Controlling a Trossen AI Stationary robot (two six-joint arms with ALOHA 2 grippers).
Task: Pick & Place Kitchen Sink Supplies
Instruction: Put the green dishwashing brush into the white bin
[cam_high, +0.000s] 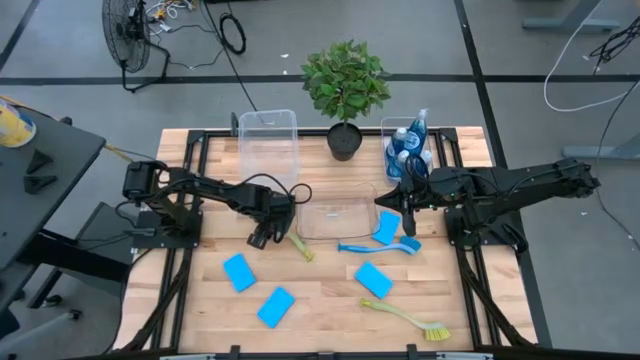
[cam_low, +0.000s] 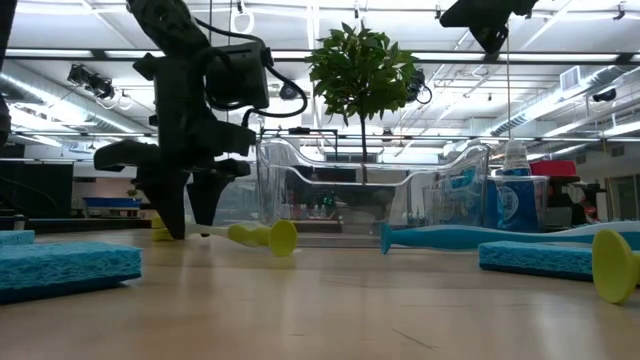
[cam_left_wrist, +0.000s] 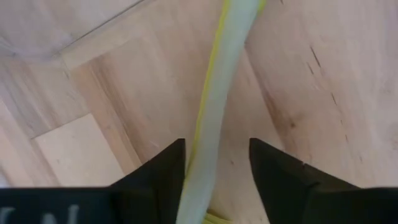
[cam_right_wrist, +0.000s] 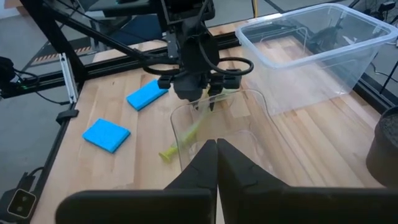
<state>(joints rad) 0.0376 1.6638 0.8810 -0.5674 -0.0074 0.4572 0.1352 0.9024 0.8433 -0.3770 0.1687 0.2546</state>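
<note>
A yellow-green dish brush (cam_high: 301, 246) lies flat on the table beside the shallow clear bin (cam_high: 335, 217). My left gripper (cam_left_wrist: 217, 149) is open and low over it, with the handle (cam_left_wrist: 214, 93) running between its fingers. My right gripper (cam_right_wrist: 216, 149) is shut and empty, raised above that bin's right end (cam_high: 407, 205). A blue brush (cam_high: 380, 247) and a second yellow-green brush (cam_high: 410, 318) lie on the table. Blue sponges lie flat at the left (cam_high: 238, 271), near edge (cam_high: 275, 306) and right (cam_high: 373, 279); another (cam_high: 386, 228) is by the blue brush. Blue-liquid bottles (cam_high: 410, 148) stand in the far right bin. My left gripper comes from above, pointing down, with its fingers across the yellow-green brush's handle (cam_left_wrist: 205, 137). One finger (cam_left_wrist: 168, 168) stands right against the handle and the other (cam_left_wrist: 273, 168) is apart from it. Whether it touches I cannot tell. The brush lies on the table.
A tall clear bin (cam_high: 268, 140) stands at the far left and a potted plant (cam_high: 345, 90) at the far middle. Black frame rails (cam_high: 195, 190) run along both table sides. Bare wood shows near the middle of the near edge (cam_high: 330, 300).
</note>
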